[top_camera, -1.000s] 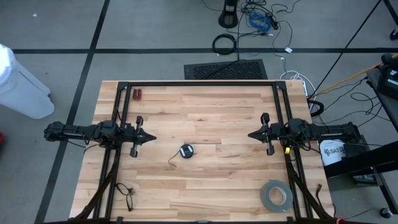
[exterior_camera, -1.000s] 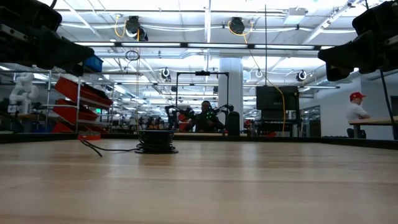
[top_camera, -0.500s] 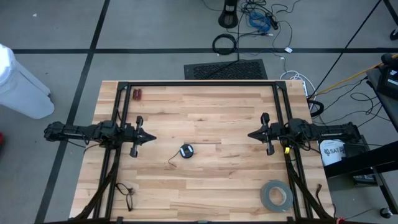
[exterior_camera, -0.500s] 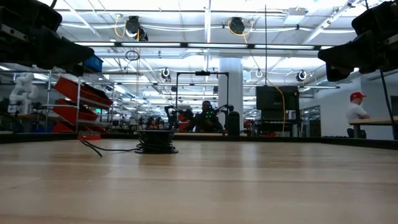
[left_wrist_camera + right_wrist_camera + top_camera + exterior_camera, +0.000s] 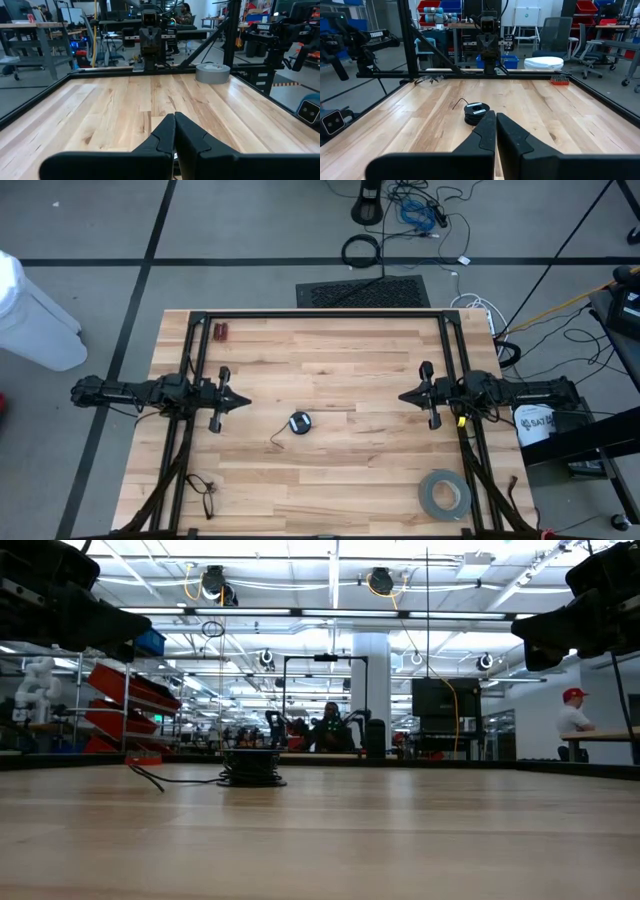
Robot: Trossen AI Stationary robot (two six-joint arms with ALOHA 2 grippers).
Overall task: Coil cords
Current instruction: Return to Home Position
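Observation:
The cord is a small round black bundle (image 5: 300, 422) lying flat on the wooden table near its middle, with a short loose tail (image 5: 276, 444) trailing toward the near left. It also shows in the low view (image 5: 250, 768) and the right wrist view (image 5: 476, 112). My left gripper (image 5: 246, 402) hovers level at the table's left, shut and empty, pointing right. My right gripper (image 5: 401, 395) hovers level at the table's right, shut and empty, pointing left. The bundle lies between them, a little nearer the front edge, and neither gripper touches it.
A grey tape roll (image 5: 444, 494) lies flat at the near right corner. A thin black wiry thing (image 5: 203, 490) lies at the near left corner, and a small red object (image 5: 221, 332) at the far left. A black frame (image 5: 320, 313) borders the table.

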